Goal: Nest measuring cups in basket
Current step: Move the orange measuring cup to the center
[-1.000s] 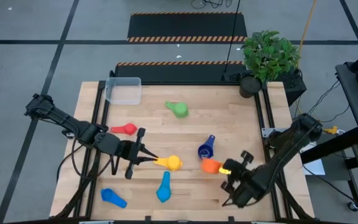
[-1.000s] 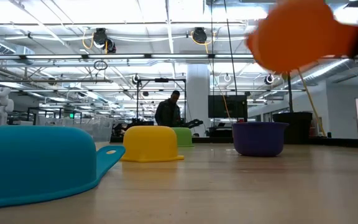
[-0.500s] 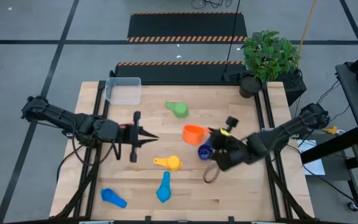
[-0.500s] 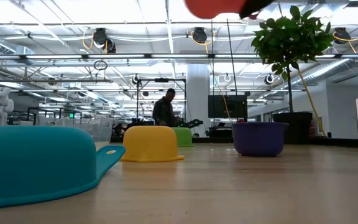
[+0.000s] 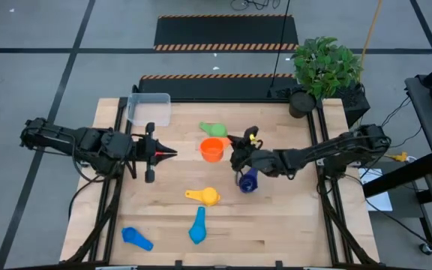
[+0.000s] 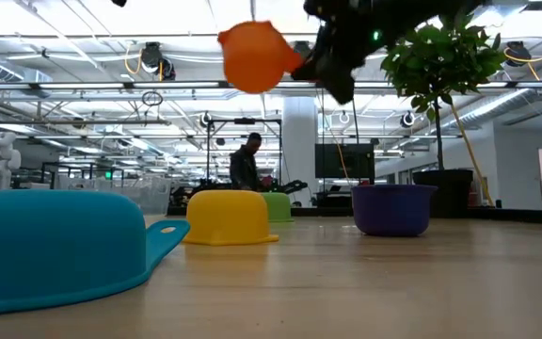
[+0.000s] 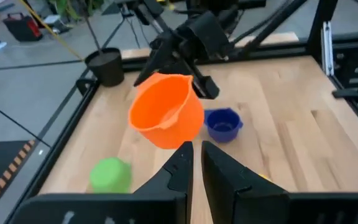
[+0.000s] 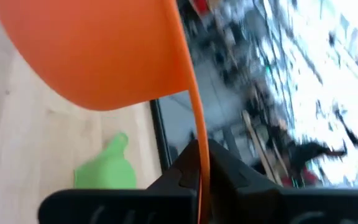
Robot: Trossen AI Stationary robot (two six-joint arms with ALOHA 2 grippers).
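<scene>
Orange cup [image 5: 212, 149] aloft, handle pinched in right gripper [image 5: 235, 148].

Our two arms are dark, near black, built of slim tubular links joined by chunkier rounded joints. Black cables loop loosely beside our left arm [image 5: 66, 140] at nine o'clock. Our right arm [image 5: 328, 152] at three o'clock carries a small yellow marking by its wrist. Each gripper ends in two narrow, tapered dark fingers [image 7: 176, 174], flat-sided and matte, with angular black housings behind them.
</scene>
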